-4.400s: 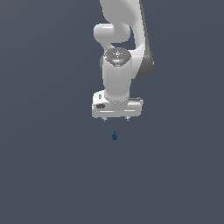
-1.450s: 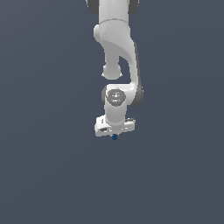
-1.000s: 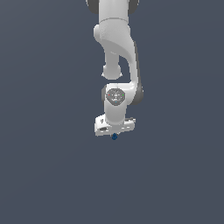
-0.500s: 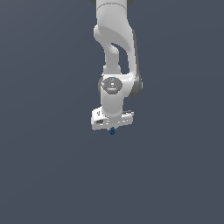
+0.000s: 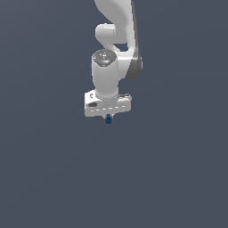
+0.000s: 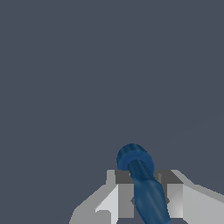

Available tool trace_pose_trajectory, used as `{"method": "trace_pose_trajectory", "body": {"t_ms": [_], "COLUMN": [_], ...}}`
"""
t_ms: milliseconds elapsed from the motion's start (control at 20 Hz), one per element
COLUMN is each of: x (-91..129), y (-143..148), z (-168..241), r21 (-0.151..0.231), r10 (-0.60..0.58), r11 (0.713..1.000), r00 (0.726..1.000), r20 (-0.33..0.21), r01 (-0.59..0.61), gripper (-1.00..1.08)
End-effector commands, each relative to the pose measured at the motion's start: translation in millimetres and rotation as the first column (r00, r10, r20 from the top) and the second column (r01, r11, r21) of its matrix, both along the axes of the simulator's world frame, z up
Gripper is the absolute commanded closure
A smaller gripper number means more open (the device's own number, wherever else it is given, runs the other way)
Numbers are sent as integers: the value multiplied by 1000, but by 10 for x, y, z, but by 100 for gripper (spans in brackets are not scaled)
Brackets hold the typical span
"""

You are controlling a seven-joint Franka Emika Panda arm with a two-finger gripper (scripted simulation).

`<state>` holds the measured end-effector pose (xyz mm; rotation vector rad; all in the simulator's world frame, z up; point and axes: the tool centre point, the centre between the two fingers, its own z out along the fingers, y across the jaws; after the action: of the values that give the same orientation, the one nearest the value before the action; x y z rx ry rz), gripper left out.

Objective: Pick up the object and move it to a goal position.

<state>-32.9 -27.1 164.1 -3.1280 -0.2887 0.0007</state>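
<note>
While arm hung, we saw gripper [image 6: 146, 199] fingers [image 6: 124, 197] clamped on blue object [image 6: 142, 183], tip poking out btwn/beyond them.

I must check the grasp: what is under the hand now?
The dark blue object sits between the hand's fingers, its end poking out below. Its upper part is hidden by the hand.

From the exterior view the arm [image 5: 116, 26] runs off the top edge, so its upper links and base are out of sight, and the gripper [image 5: 108, 116] fingers are mostly hidden under the white hand body. The object [image 5: 108, 120] is only a tiny blue speck there, too small to make out its shape. In the wrist view the object [image 6: 142, 183] and the fingers [image 6: 124, 199] are cut off by the picture's edge, so its far end is unseen.
</note>
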Motion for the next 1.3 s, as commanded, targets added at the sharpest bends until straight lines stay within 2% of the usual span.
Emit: {"method": "trace_pose_trajectory", "body": {"t_ms": [0,850,1250], "x": [-90,-710,-903], "y": [-81,-700,-925], "z": [247,2084,2738], "r21": [0,2,1], "r10": [0,0,0], "r11": [1000,1000,1000], "r00": [1000,1000,1000], "r20": [0,1,1], "r01": [0,0,0], "gripper": [108,108,108]}}
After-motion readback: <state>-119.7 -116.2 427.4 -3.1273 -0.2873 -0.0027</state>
